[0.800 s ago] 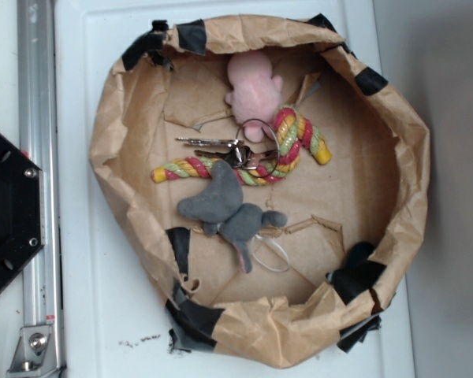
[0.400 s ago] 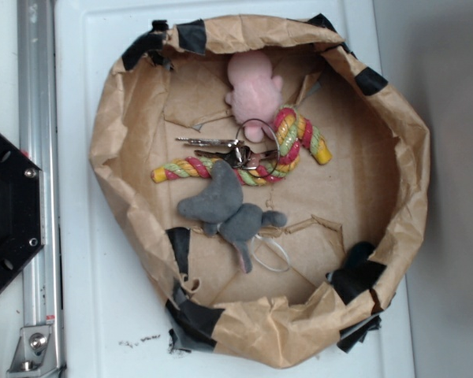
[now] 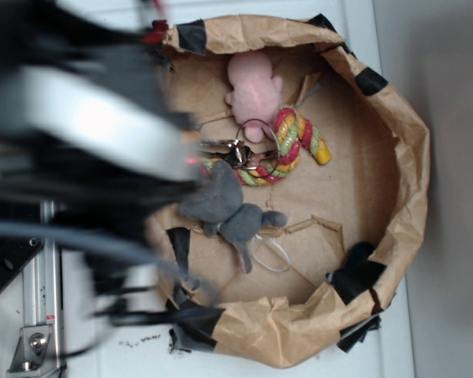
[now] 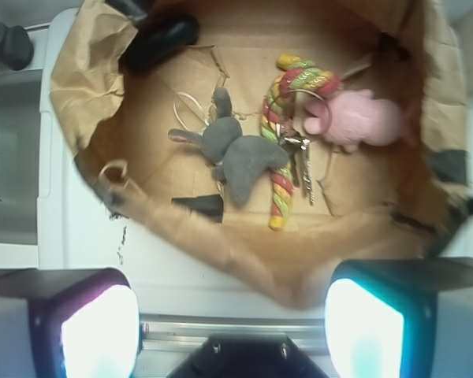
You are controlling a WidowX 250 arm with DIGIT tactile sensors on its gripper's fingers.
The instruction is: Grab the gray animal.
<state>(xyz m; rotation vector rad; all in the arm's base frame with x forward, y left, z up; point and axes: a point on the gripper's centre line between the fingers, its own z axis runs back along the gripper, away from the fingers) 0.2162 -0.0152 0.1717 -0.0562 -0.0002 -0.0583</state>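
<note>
The gray animal (image 3: pixel 229 209) lies flat on the floor of a rolled-down brown paper bag (image 3: pixel 410 157), its thin tail and white string loops (image 3: pixel 272 253) towards the near rim. In the wrist view the gray animal (image 4: pixel 236 150) sits well ahead of my gripper (image 4: pixel 232 315). The gripper is open and empty, with its two pads (image 4: pixel 98 331) wide apart. It hangs over the white surface and metal rail outside the bag's rim (image 4: pixel 221 228). In the exterior view my arm (image 3: pixel 102 142) is a blurred mass over the bag's left side, and the jaws cannot be made out there.
A pink plush toy (image 3: pixel 252 83), a striped multicolour rope (image 3: pixel 292 146) and a bunch of keys (image 3: pixel 240 150) lie in the bag just beyond the gray animal. Black tape patches (image 3: pixel 359 272) mark the rim. A metal rail (image 3: pixel 35 315) runs along the left.
My arm has swung into the exterior view from the left and now covers the bag's left side. The things in the bag have not moved.
</note>
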